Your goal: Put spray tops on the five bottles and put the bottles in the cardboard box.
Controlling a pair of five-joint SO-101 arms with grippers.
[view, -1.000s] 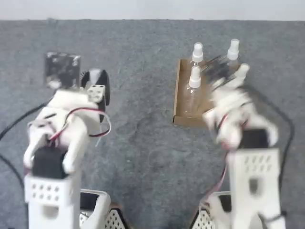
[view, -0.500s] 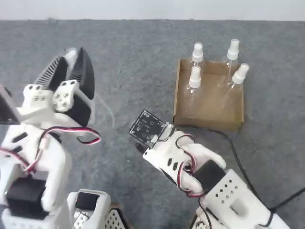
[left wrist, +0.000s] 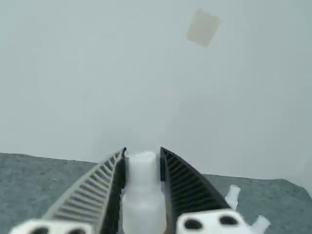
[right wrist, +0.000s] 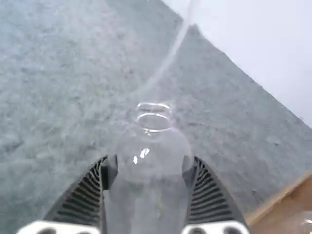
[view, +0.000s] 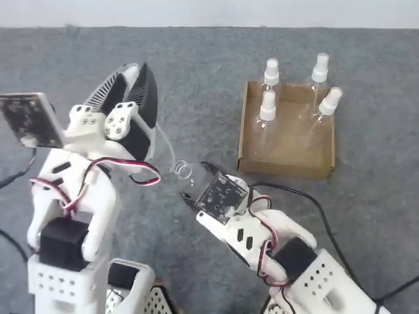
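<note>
- The fifth bottle (right wrist: 148, 146) has no top on it. The right gripper (right wrist: 149, 165) clamps it over the grey mat (view: 196, 65), near the cardboard box (view: 243, 140).
- The left gripper (left wrist: 143, 152) pinches the last spray top (left wrist: 143, 187). Its dip tube (right wrist: 170, 53) slants toward the open neck, seemingly not yet in.
- Four capped bottles (view: 268, 108) stand in the box.
- Judged remaining: seat this top, then box the bottle.

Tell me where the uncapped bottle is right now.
The uncapped bottle is clamped in the right hand, mid-table in the high view, just left of the cardboard box, its open neck toward the left hand holding a spray top.
</note>
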